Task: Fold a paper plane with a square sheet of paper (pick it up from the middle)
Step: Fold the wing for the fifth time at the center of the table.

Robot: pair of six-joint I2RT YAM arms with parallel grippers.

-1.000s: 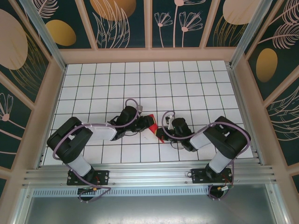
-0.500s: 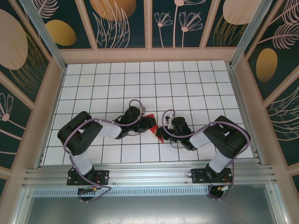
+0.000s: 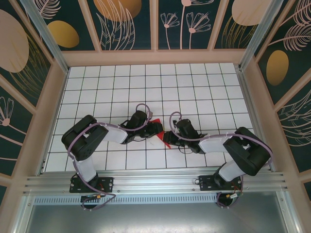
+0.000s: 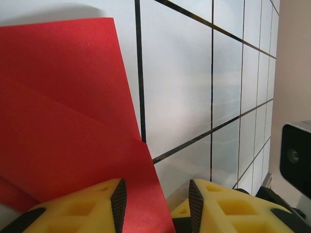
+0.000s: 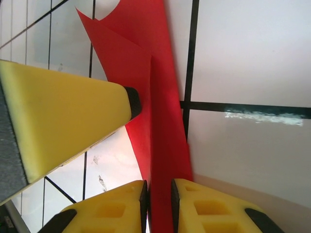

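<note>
Table edges: the white grid table (image 3: 146,82) is fenced by beige walls (image 3: 155,57) at 9, 12 and 3 o'clock; a metal rail (image 3: 155,182) closes 6 o'clock.
Open room: bare tiles stretch toward 12 o'clock beyond both grippers, while the arms crowd the near rows.
Paper: the red paper (image 3: 166,141), creased into a wedge, lies in the table's near half, between the 2 grippers.
Left jaws: the left gripper (image 4: 156,206) stands with its jaws apart. The paper's edge crosses the gap, with its bulk toward 10 o'clock in the wrist view.
Right jaws: the right gripper (image 5: 159,206) shows a narrow gap with a raised red fold running through it toward 12 o'clock. I cannot tell whether the pads press it.
</note>
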